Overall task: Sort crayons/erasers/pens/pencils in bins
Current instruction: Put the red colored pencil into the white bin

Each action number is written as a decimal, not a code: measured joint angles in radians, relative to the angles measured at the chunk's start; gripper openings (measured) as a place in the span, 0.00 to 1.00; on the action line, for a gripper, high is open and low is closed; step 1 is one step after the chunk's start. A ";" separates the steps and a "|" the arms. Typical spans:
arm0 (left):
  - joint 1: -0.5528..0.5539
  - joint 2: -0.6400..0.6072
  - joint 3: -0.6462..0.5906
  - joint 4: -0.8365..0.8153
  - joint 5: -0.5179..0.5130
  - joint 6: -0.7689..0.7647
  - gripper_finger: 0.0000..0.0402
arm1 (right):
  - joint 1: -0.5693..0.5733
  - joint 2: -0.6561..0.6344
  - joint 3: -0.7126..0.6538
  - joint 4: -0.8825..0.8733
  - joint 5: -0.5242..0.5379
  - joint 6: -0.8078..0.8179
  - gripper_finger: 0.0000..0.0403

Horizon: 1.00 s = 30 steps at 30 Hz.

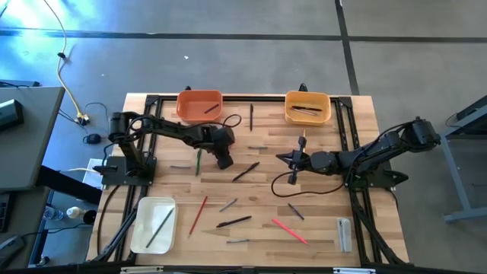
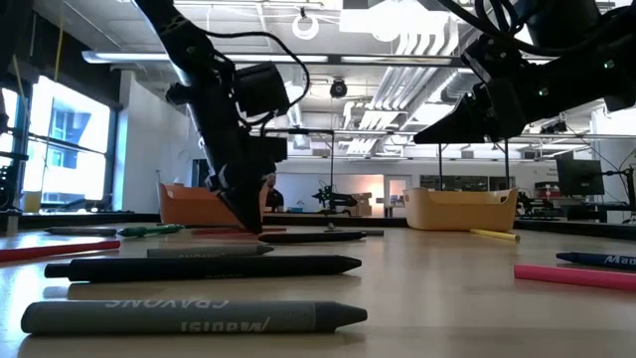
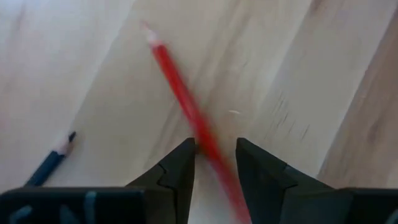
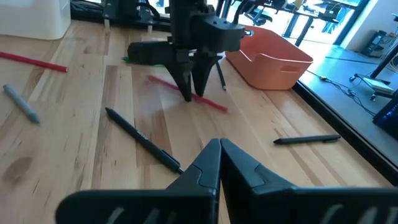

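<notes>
Hiding red pencil (image 3: 186, 106) end: left tool (image 3: 214, 158).

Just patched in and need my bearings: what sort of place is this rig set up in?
Probably an open lab or workshop, not a home. The low view shows exposed ceiling ducts and monitors behind the wooden table; the high view shows a bare concrete floor around it.

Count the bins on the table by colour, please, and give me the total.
Orange bin: 1
Yellow-orange bin: 1
White bin: 1
Total: 3
</notes>
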State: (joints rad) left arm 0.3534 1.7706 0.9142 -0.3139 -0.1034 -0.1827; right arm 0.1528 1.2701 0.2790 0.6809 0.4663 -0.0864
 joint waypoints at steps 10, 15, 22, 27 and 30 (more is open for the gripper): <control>-0.001 -0.003 0.002 -0.053 -0.009 0.118 0.14 | 0.000 0.000 0.000 -0.004 -0.001 0.000 0.00; -0.005 -0.003 0.002 -0.069 -0.008 0.238 0.07 | 0.000 0.000 0.000 -0.004 -0.004 0.000 0.00; -0.043 -0.003 0.002 -0.082 -0.032 0.318 0.04 | 0.000 0.000 0.000 -0.004 -0.003 0.000 0.00; -0.048 -0.003 0.026 -0.135 -0.043 0.318 0.03 | 0.000 0.000 0.000 -0.011 -0.003 0.000 0.00; -0.048 0.000 0.059 -0.207 -0.035 0.313 0.01 | 0.000 0.000 0.000 -0.012 -0.003 0.000 0.00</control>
State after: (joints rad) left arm 0.3054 1.7710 0.9733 -0.5213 -0.1384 0.1298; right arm 0.1528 1.2701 0.2790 0.6685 0.4629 -0.0860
